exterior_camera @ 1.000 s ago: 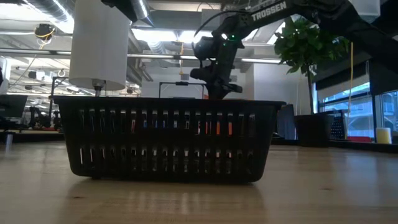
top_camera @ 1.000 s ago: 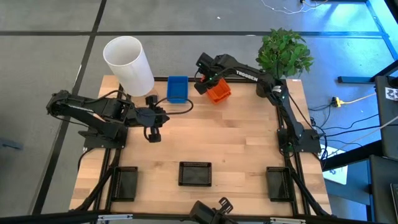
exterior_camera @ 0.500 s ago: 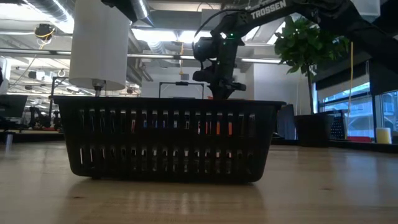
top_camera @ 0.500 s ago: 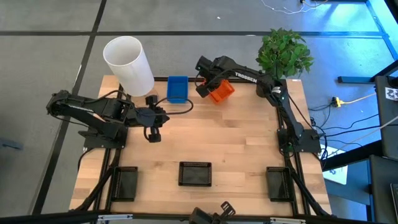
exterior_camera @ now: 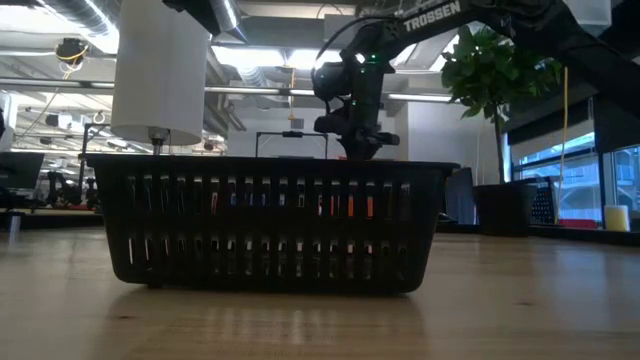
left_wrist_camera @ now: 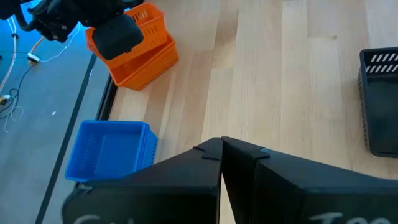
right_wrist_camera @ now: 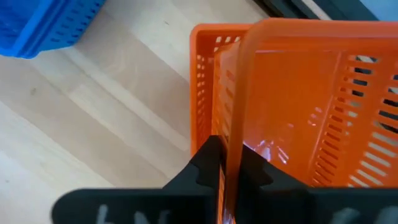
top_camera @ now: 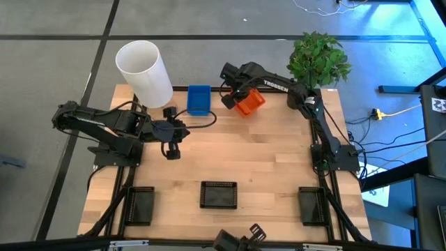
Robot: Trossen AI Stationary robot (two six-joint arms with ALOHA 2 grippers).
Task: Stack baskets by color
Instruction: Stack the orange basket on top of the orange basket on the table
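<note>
High view: 2 arms work over the desk (top_camera: pixel 230 157); the right gripper (top_camera: pixel 237 95) is at the far edge, the left gripper (top_camera: pixel 171 150) waits near the left-centre.
Right fingers: closed on the rim wall of the upper orange basket (right_wrist_camera: pixel 298 99); the right wrist view shows the wall pinched between them.
Orange baskets: the held basket sits tilted in or just over a second orange basket (left_wrist_camera: pixel 146 62) at the far edge; whether it is fully seated cannot be told.
Left fingers: closed on nothing, pointing down over bare desk.
Blue basket: a blue basket (top_camera: pixel 198 100) rests at the far edge, just beside the orange pair and near the white cylinder (top_camera: pixel 144 72); the number of layers in it cannot be told.
Black baskets: 3 lie along the near edge, at the left (top_camera: pixel 140 204), centre (top_camera: pixel 219 194) and right (top_camera: pixel 311 204), well apart and not yet stacked.
Step in hand: judged to be nesting orange on orange.
Risk 1: the grip holds 1 thin wall only; the basket may pivot and jam crooked in the lower one.
Risk 2: release while tilted may leave it propped on the rim, or let it slide off the far edge.
Risk 3: downward pressure off-centre may push the lower basket toward the blue one or the plant (top_camera: pixel 318 59).
</note>
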